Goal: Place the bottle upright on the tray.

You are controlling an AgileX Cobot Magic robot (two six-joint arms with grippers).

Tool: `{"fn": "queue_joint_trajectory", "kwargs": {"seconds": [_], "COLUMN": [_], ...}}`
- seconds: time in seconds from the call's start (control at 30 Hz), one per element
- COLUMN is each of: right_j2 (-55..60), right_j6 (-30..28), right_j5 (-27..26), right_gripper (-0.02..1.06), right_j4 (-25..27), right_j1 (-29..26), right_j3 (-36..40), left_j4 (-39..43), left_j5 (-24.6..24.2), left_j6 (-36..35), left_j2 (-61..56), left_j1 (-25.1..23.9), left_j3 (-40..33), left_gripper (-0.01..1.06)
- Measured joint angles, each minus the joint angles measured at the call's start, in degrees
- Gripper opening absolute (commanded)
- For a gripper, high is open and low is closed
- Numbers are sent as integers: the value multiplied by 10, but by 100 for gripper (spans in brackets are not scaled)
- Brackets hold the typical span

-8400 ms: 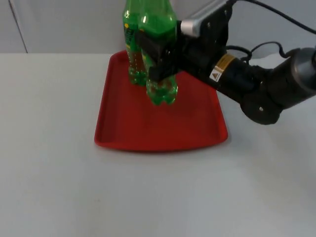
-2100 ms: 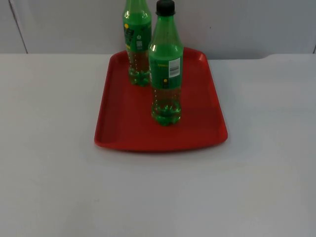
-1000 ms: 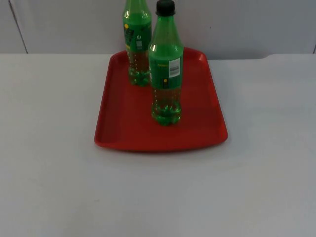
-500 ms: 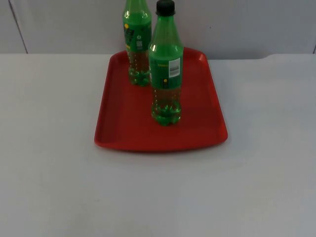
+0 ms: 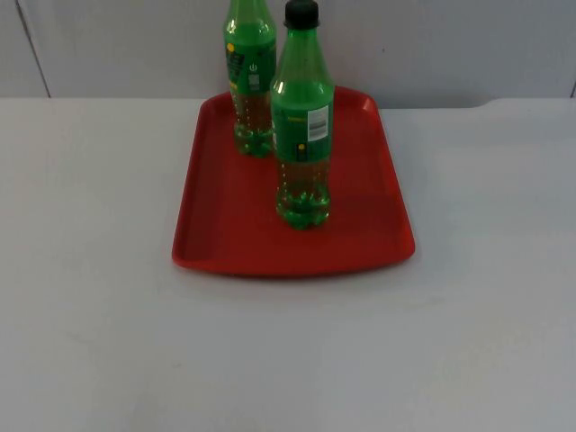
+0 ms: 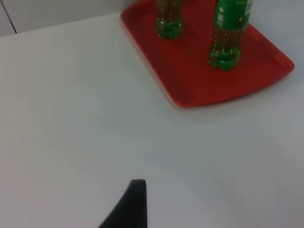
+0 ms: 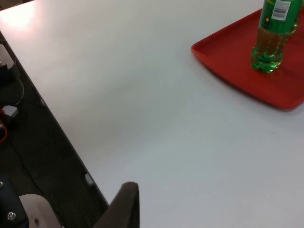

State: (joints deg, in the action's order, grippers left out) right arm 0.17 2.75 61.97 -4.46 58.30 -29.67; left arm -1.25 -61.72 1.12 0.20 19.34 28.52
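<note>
While both arms are waiting off the tray (image 5: 220,243), two bottles are standing upright on it: one (image 5: 301,117) central, another (image 5: 249,76) behind. Gripper states I cannot tell.

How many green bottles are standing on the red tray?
2. The near bottle stands around the middle of the tray; the far bottle stands by its back edge, toward the left.

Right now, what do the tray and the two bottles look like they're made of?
Tray: probably moulded plastic, red, smooth with a soft sheen and a rounded raised rim. Front bottle and back bottle: clear green plastic by the look, glossy, see-through at the ribbed base, printed labels; the front one has a black cap, likely plastic.
</note>
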Motion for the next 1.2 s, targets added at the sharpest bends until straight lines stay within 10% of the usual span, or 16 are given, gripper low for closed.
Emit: {"fn": "queue_joint_trajectory", "kwargs": {"seconds": [0.57,1.2], "right_j2": [0,0], "right_j6": [0,-1], "right_j5": [0,0], "right_gripper": [105,105], "right_j4": [0,2], "right_j1": [-7,-237], "right_j3": [0,0], "left_j4": [0,0], "left_j5": [0,0], "left_j6": [0,0], "left_j2": [0,0], "left_j1": [0,0], "left_j3": [0,0], "left_gripper": [105,105]}}
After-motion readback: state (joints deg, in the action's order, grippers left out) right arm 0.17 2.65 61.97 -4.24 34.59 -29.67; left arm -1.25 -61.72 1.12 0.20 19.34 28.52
